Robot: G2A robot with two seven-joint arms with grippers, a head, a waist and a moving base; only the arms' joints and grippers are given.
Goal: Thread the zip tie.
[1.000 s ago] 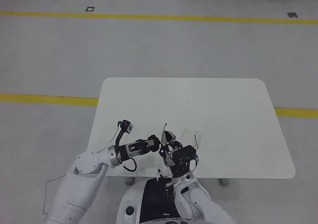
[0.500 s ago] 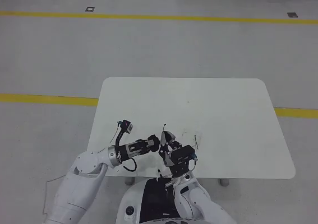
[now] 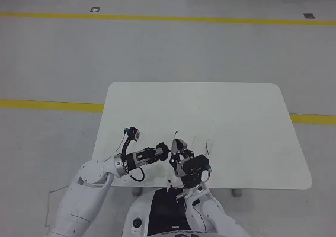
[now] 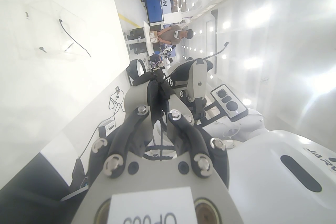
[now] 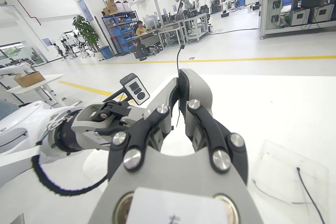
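Right gripper (image 5: 180, 79) has nudged slightly, clamped on zip tie (image 5: 178, 59); left gripper (image 4: 156, 79) pinched closed nearby. Tie looks light, springy, slippery; best gripped near its tail.

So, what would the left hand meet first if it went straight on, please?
Probably the right hand, pinching the zip tie, directly ahead of the left hand; the gap is unclear.

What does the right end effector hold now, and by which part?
A black zip tie, pinched partway along its strap by the shut right end effector; the head end sticks out free.
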